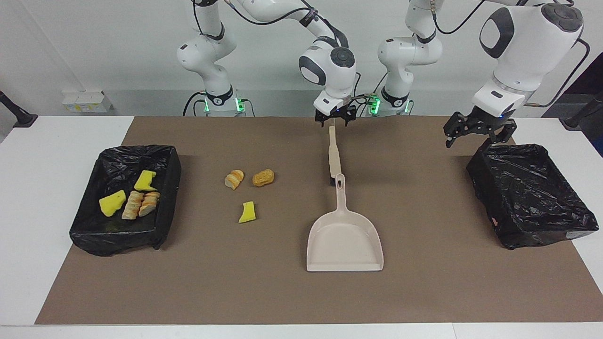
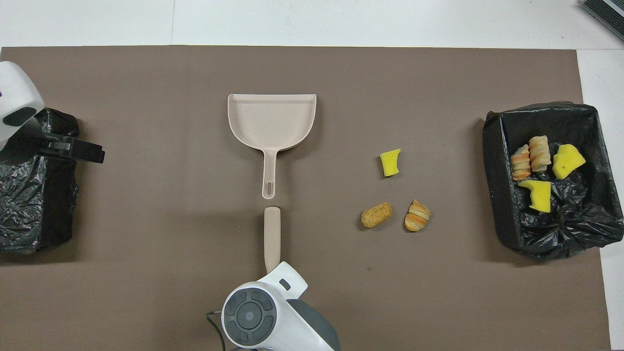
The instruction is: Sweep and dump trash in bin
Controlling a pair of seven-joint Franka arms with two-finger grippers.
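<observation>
Three pieces of trash lie on the brown mat: a sliced bread lump (image 1: pixel 234 179) (image 2: pixel 418 216), a tan-orange lump (image 1: pixel 263 177) (image 2: pixel 376 215) and a yellow sponge piece (image 1: pixel 247 212) (image 2: pixel 390 162). The black-lined bin (image 1: pixel 118 240) (image 2: pixel 492 195) at the right arm's end holds two yellow sponge pieces and two bread lumps. The beige dustpan (image 1: pixel 346 240) (image 2: pixel 272 122) lies mid-mat. A beige brush (image 1: pixel 333 155) (image 2: pixel 272 234) lies in line with its handle, nearer the robots. My right gripper (image 1: pixel 334 121) is at the brush handle's end. My left gripper (image 1: pixel 476 134) (image 2: pixel 78 150) hangs over a second bin.
The second black-lined bin (image 1: pixel 541 230) (image 2: pixel 53 214) stands at the left arm's end of the table, with nothing showing in it. The brown mat (image 1: pixel 424 292) covers most of the white table.
</observation>
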